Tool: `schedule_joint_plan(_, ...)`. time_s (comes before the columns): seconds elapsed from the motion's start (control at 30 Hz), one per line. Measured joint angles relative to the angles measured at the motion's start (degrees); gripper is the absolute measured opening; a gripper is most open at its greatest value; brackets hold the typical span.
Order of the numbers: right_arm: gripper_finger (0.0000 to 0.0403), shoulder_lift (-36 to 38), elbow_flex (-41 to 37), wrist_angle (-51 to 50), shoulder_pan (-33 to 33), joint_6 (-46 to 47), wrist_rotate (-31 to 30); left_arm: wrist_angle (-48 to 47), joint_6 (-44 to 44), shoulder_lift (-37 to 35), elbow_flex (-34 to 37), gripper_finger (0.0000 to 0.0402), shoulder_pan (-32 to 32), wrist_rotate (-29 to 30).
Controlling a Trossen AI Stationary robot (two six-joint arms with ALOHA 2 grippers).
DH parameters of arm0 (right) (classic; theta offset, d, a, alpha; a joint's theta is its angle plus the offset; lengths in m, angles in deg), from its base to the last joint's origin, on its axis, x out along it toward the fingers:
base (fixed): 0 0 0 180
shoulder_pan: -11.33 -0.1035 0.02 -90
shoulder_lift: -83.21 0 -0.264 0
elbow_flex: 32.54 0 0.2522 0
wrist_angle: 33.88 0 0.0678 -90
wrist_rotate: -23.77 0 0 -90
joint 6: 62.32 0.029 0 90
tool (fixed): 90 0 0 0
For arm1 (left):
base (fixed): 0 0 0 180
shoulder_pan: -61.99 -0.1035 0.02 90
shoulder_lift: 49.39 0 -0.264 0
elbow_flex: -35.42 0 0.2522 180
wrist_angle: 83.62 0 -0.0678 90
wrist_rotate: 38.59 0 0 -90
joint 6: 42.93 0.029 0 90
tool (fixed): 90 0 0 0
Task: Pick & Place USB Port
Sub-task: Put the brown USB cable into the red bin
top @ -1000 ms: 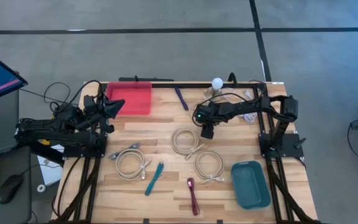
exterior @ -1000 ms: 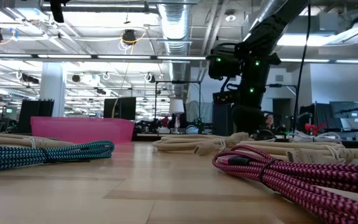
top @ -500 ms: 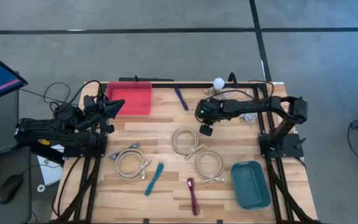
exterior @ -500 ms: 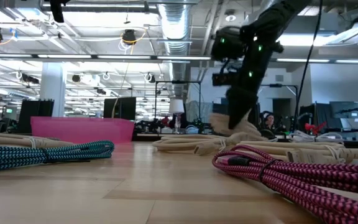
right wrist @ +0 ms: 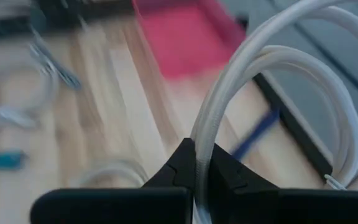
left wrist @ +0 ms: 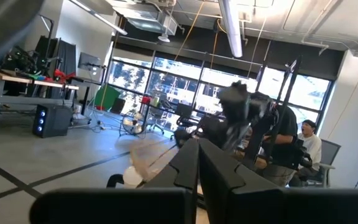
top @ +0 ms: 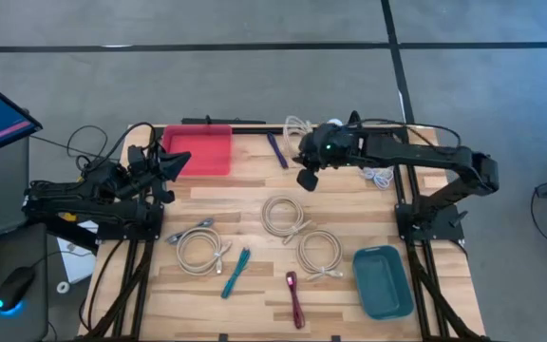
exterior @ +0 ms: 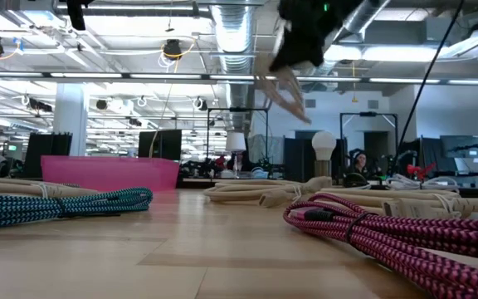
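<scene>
While the pink cable and the teal cable are seen lying nearest on the table, a white cable is held clamped between the closed fingers of the right gripper, lifted above the far middle. The left gripper is kept shut beside the red tray.

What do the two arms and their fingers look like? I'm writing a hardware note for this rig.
Both arms are dark, nearly black, built of jointed segments on black frame stands. The left arm has loose black cables trailing around it and a yellow patch near its base. The right arm shows a small green light near its wrist. The right gripper has matte black, wedge-shaped fingers.
</scene>
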Motion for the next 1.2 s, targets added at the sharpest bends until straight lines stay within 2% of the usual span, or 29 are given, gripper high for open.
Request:
schedule_joint_plan(0.23,0.0005,0.3,5.2,1.0,-2.4,-0.4,0.0,0.0,-0.1,0.0,0.0,0.0012,0.0,0.0)
schedule_joint_plan(0.43,0.0005,-0.4,5.7,4.0,-4.1,-0.6,0.1,-0.1,-4.8,1.0,0.0,0.0012,0.0,0.0)
schedule_joint_plan(0.63,0.0005,-0.4,5.7,7.7,-4.9,-0.6,0.3,-2.4,-6.0,6.3,0.0,0.0012,0.0,-1.3)
schedule_joint_plan(0.77,0.0005,-1.3,5.7,11.2,-4.9,-0.5,3.8,-2.5,-7.1,10.2,0.0,0.0012,-0.5,-1.5)
schedule_joint_plan(0.93,0.0005,-3.1,6.0,16.7,-4.9,-0.2,6.0,-2.3,-10.4,11.4,0.0,0.0012,-5.2,-7.8)
schedule_joint_plan(1.2,0.0005,-3.1,5.7,17.4,-4.9,0.8,6.0,-0.3,-14.8,11.8,0.0,0.0025,-12.5,-15.6)
